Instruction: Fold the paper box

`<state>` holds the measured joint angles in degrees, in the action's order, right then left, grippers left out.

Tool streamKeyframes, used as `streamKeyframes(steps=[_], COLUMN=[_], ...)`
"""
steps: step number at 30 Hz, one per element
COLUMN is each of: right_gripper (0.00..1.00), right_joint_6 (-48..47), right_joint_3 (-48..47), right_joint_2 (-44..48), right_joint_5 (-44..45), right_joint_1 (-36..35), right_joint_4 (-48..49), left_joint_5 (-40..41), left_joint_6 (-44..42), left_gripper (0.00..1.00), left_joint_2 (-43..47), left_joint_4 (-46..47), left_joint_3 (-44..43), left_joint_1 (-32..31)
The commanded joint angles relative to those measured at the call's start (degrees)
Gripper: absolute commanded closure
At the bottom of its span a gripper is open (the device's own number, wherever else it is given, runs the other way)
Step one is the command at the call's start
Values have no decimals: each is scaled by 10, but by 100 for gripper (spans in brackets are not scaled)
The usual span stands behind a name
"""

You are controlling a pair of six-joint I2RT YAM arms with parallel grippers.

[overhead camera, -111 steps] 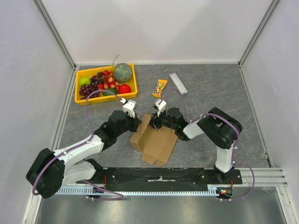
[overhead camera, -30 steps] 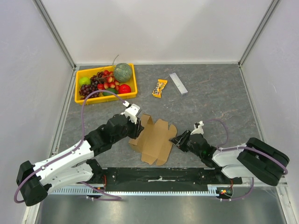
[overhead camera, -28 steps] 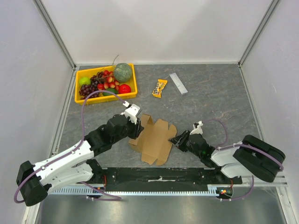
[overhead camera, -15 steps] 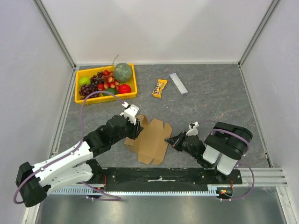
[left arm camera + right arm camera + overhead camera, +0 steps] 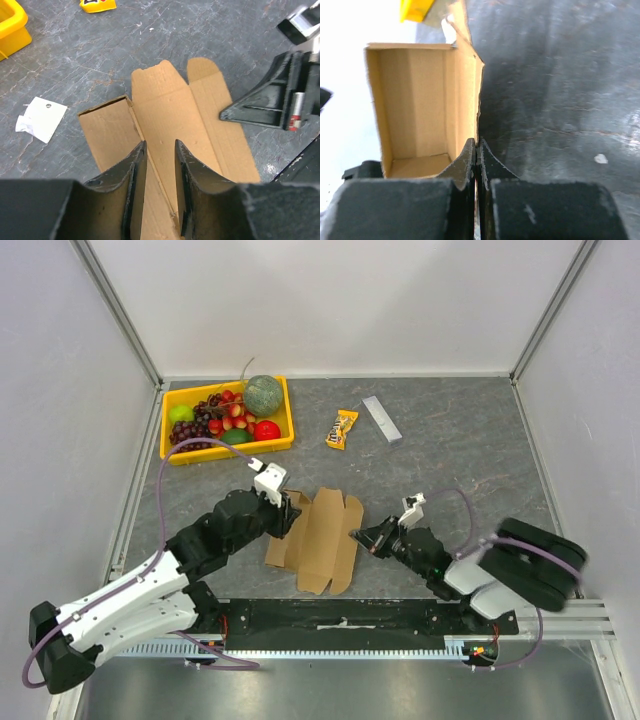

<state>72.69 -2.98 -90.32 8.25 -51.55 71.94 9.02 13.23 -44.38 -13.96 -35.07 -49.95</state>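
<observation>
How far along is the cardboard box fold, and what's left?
Late stage. Done: the brown corrugated cardboard sheet has its tray walls folded up. In hand: the right fingers are shut on its right edge, while the left fingers hover above it, slightly apart. Left: the rounded end flaps lie open and flat, so no closed box yet.

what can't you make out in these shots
Right wrist view: whether the shut right gripper holds the box edge; fingertips cover it.
Top view: orange snack packet print, too small.
</observation>
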Motion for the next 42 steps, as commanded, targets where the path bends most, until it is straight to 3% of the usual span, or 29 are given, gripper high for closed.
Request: streamKeyframes(steps=[1,3,7,10,14,18,23,26,30,33,35,38,42], right_gripper=[100,100,100,100,100,100,100,100,100,100,100,100,100], right_joint_6=[-125,-178,-252,-298,-355,-412,-467,-490,-513,-533,-542,-553,-568], right_joint_3=[-43,-88,-169,-221,-307,-386,-465,-506,-549,-558,-566,-588,-619], right_joint_2=[177,263,397,436,422,384,358,350,331,313,295,264,239], right_joint_5=[-1,40,122,128,118,83,68,85,106,102,102,96,103], right_joint_1=[-3,-3,-1,2,4,4,4,4,4,3,4,4,4], right_joint_4=[-311,-500,-737,-833,-944,-1015,-1090,-1126,-1155,-1154,-1157,-1167,-1175], left_joint_5=[30,42,59,71,79,63,36,51,75,80,81,83,77], left_joint_6=[25,36,43,43,42,40,37,46,64,69,69,67,63], left_gripper=[68,74,80,86,90,98,98,92,69,62,65,83,87], left_joint_2=[18,27,38,39,47,62,89,112,148,167,174,170,159], left_joint_4=[-10,-10,-6,-9,-20,-27,-23,-15,-6,9,18,28,24], left_joint_3=[2,8,14,13,4,2,10,23,38,47,54,56,48], left_joint_1=[-1,-1,-1,-1,-1,-1,-1,-1,-1,0,0,-1,-1])
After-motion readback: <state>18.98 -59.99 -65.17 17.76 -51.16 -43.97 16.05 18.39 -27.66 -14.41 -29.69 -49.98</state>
